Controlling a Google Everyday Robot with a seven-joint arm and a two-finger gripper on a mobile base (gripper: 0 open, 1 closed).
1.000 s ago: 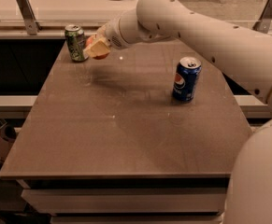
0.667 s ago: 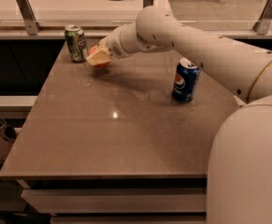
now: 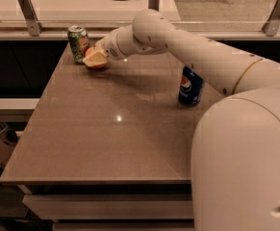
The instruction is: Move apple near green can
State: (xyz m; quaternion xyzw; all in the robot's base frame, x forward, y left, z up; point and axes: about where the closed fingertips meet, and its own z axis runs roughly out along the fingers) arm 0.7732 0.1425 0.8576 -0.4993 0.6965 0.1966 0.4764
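The claw [image 3: 95, 58] grips apple [image 3: 97, 66] — beside green can [image 3: 78, 43].

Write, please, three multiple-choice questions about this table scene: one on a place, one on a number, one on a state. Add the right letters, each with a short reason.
1. Where is the apple?
A. close beside the green can, at the table's far left
B. on the floor
C. at the table's near edge

2. How many cans stand on the table?
A. one
B. two
C. three

3. What is the hand doing?
A. hanging open over the table's middle
B. gripping the apple
C. staying out of view

Answers:
1 A, the apple is right next to the green can.
2 B, the green can and a blue can, both upright.
3 B, the hand is closed round the apple, by the green can.
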